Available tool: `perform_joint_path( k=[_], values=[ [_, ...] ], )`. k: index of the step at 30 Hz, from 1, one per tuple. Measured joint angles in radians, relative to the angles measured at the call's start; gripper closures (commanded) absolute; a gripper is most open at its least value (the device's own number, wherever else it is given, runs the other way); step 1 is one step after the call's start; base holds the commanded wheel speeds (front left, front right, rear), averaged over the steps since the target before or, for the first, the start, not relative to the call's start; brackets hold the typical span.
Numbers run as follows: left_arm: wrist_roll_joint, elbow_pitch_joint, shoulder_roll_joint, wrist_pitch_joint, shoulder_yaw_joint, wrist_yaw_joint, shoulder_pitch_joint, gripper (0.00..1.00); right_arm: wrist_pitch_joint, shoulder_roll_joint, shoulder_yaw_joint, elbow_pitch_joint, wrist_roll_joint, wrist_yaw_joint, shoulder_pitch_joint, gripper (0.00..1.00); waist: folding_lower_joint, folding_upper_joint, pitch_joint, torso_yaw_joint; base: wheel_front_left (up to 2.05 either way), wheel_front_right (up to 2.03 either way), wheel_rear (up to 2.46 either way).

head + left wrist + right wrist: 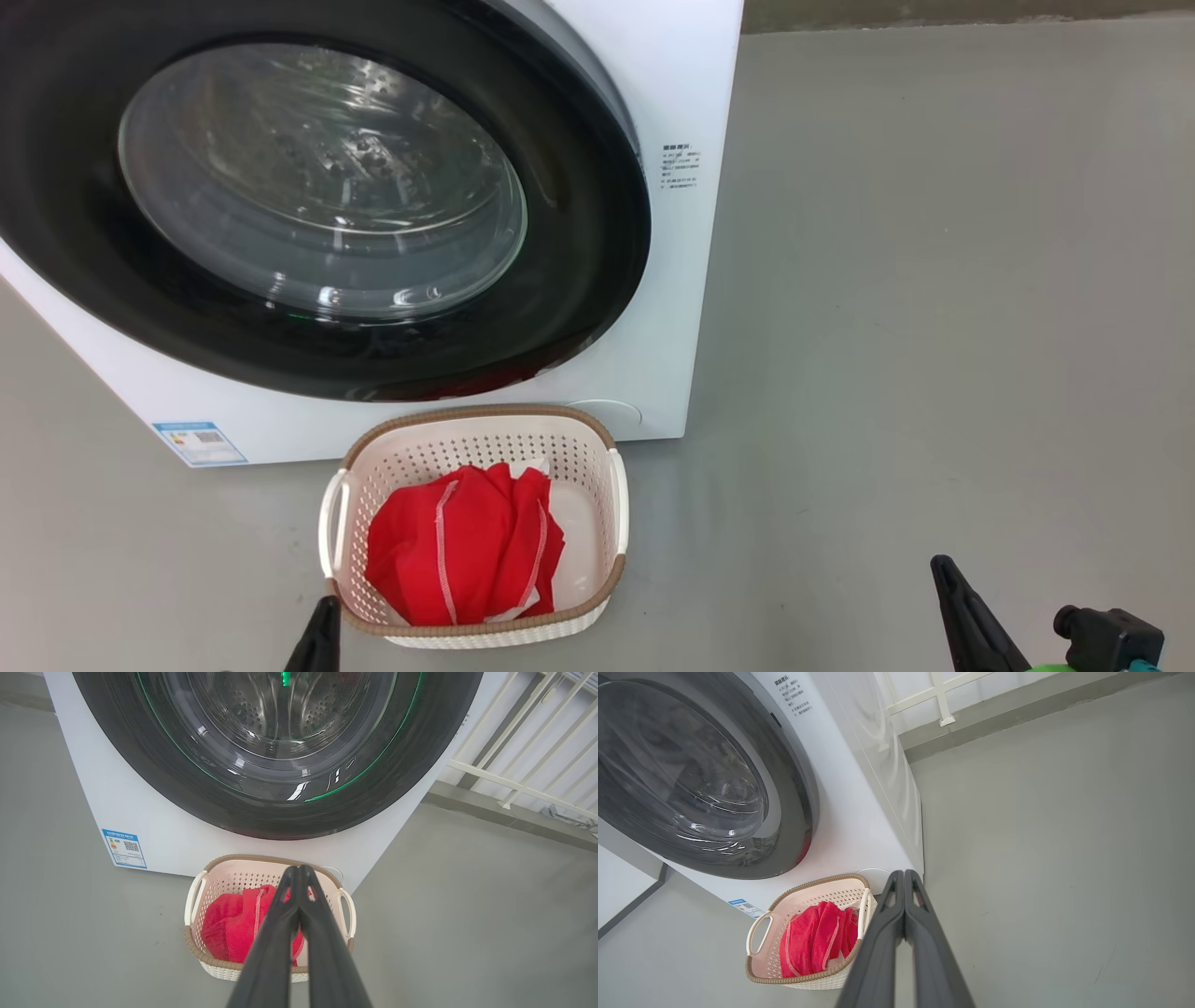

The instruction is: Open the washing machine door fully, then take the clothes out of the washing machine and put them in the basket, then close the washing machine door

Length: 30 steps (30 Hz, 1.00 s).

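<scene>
Finds the left hand pinched together with nothing in it, low at 7 o'clock in the head view, just beside the near corner of the basket. Finds the right hand pinched together too, also bare, off at 4 o'clock and well apart from the basket. Puts the clothes inside the basket, a red heap with white stitching, lying more to the 9 o'clock side. Puts the basket on the floor, just in front of the washing machine and under the low edge of the washing machine door. Looks shut and flat against the white front, with no red to be seen through the glass. Seems like little left to do, maybe one last push on the door. From the left hand, straight up at 12 o'clock, past the basket. From the right hand, up at 10 o'clock and farther off. So nearer for the left hand. No long side on a round door. Smooth grey floor, lots of room at 3 o'clock, and a white railing by the wall.
</scene>
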<state>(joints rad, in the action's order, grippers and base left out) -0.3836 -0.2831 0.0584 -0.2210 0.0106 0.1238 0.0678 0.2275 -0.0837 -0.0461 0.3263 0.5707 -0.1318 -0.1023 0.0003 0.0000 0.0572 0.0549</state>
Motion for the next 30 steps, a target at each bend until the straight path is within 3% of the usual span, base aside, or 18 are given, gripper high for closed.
perform_joint_path(
  k=[30],
  values=[
    [-0.310, 0.001, 0.000, 0.079, -0.011, 0.000, -0.015, 1.00, -0.079, 0.004, 0.035, -0.010, 0.260, 0.000, 0.028, 1.00, -0.0001, 0.0000, -0.013, -0.014, 0.00, 0.00, 0.00]
  ],
)
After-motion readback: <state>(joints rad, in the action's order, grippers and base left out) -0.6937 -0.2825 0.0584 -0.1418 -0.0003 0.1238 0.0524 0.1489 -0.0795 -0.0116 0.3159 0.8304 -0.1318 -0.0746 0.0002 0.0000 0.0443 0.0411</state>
